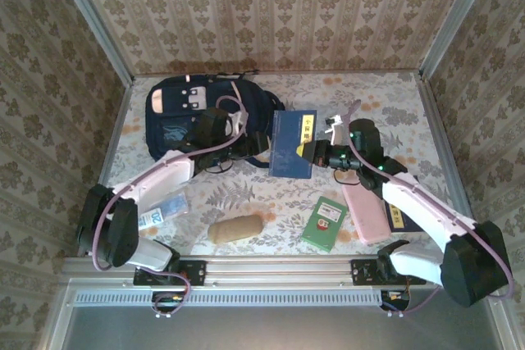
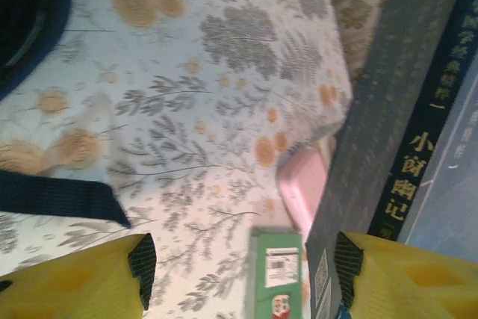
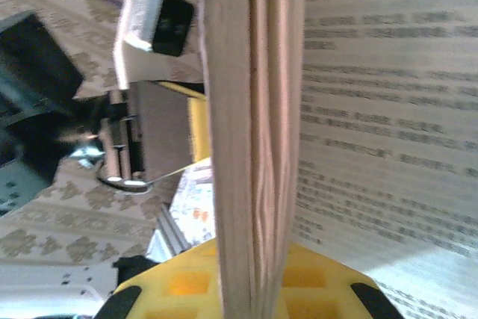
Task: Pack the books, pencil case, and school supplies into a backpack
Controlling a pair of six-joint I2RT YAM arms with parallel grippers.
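Nearest the arm bases, the small green book (image 1: 324, 224) lies flat; it looks light and rigid. Beyond it, the right gripper (image 1: 318, 153) is pressed together on the page edge of the navy book (image 1: 291, 143). Its cover seems stiff, but the pages could fan and slip, so a hold nearer the spine looks surer. The left gripper (image 2: 243, 259) stands spread just beside that book. Farthest, the backpack (image 1: 184, 108) lies soft and slumped.

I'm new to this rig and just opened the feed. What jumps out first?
A navy book is mid-table, clamped in the right gripper, with the open left gripper at its other edge. Just left of it lies the big navy backpack, at the table's far side.
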